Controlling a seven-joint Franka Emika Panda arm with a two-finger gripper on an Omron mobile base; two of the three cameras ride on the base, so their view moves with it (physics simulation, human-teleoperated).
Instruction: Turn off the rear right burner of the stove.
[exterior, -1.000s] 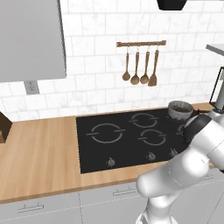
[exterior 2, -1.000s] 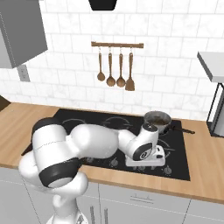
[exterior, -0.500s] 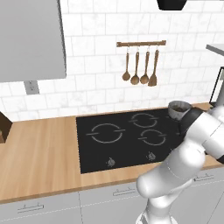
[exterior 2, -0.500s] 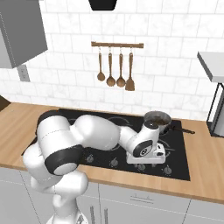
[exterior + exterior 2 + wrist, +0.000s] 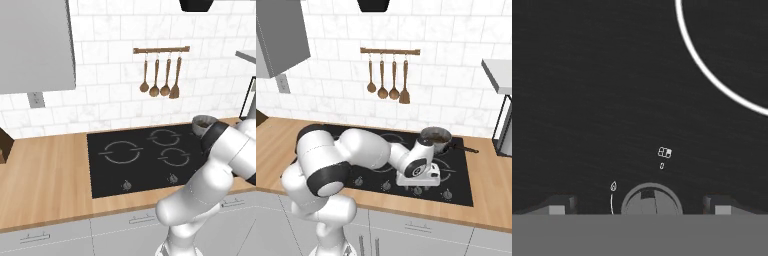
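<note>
Lining up on a stove knob, fingers spread to either side of it.

I have the gripper [image 5: 641,205] low over the stove [image 5: 461,172], jaws wide with nothing held; the fingertips [image 5: 559,204] sit well apart and the round grey knob [image 5: 651,200] lies between them, slightly toward the right tip. Ahead of the tool is a small burner-position icon [image 5: 665,152], and beyond it, up to the right, a burner ring [image 5: 712,80]. A pot [image 5: 435,136] stands further back. I judge this the approach step: next I must confirm this knob serves the rear right burner, descend, close, and twist.
</note>
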